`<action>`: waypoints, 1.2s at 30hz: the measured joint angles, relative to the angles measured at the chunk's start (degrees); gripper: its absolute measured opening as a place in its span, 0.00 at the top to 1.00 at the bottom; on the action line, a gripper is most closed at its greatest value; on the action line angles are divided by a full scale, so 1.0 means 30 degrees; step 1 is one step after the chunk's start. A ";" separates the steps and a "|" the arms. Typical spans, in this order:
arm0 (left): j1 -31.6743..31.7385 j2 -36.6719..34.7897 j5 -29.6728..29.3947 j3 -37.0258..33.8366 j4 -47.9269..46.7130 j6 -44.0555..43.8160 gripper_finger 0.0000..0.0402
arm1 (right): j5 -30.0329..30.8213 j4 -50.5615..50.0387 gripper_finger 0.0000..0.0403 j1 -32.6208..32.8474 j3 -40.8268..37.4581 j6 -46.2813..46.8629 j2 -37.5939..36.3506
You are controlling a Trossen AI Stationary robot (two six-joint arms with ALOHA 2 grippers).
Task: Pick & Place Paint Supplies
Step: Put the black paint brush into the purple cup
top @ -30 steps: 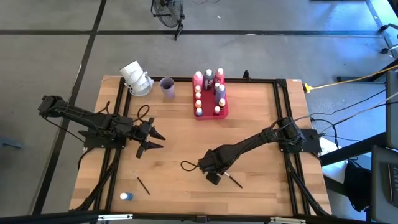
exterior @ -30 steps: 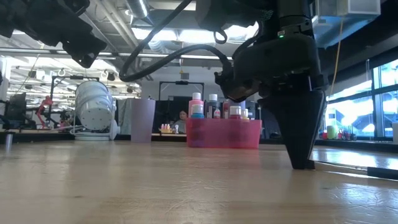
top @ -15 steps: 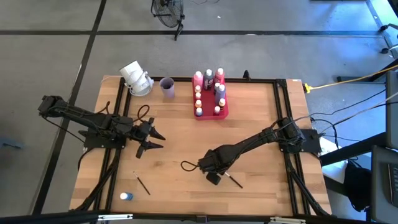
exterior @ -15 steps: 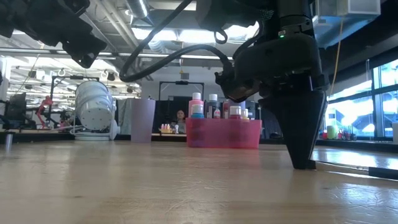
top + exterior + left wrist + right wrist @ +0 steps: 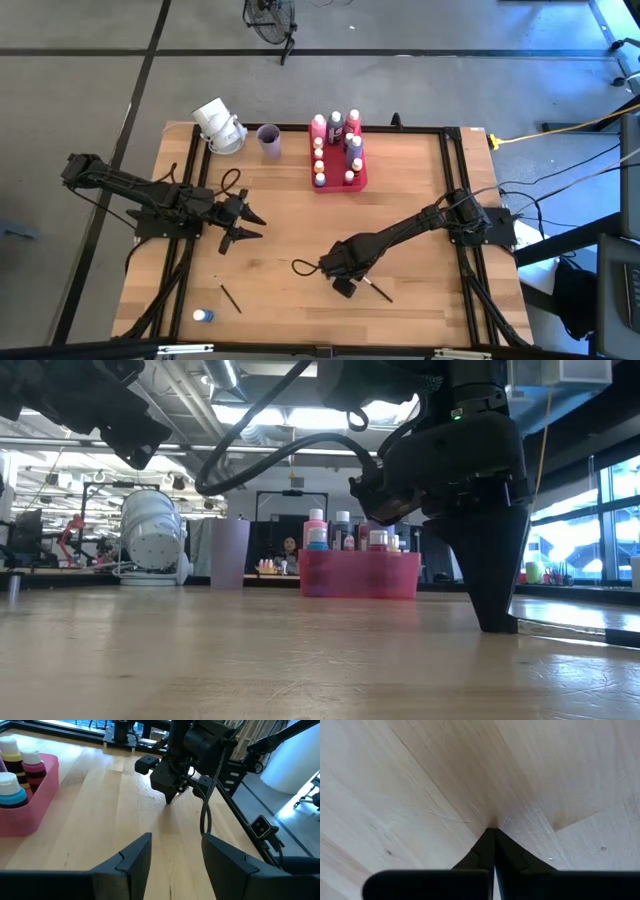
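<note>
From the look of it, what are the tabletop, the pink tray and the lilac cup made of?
Tabletop: pale wood planks, matte, with visible grain and board seams. Pink tray: probably plastic; its wall looks translucent, with bottles showing faintly through. Lilac cup: likely plastic too, smooth and slightly see-through, though paper cannot be ruled out.

A lilac cup (image 5: 268, 139) stands between a white fan (image 5: 218, 125) and a pink-red tray (image 5: 357, 181).

I can't tell whether the right gripper (image 5: 343, 288) pinches the paintbrush (image 5: 376, 290) beside it (too small). Its own wrist view shows only wood.
</note>
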 joint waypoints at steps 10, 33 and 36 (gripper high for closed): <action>0.0000 0.0004 -0.0001 0.0000 0.0014 0.0007 0.58 | 0.0922 -0.1821 1.00 0.0086 0.1136 -0.0142 0.0099; -0.0109 0.0004 0.0725 -0.0015 0.4580 0.3930 0.58 | 1.5929 0.3510 1.00 0.2368 1.1009 -1.1176 -0.0058; -0.0511 0.0223 0.2026 -0.0015 0.5519 0.3738 0.58 | 1.6859 0.5828 1.00 0.2410 1.1023 -1.4317 -0.0058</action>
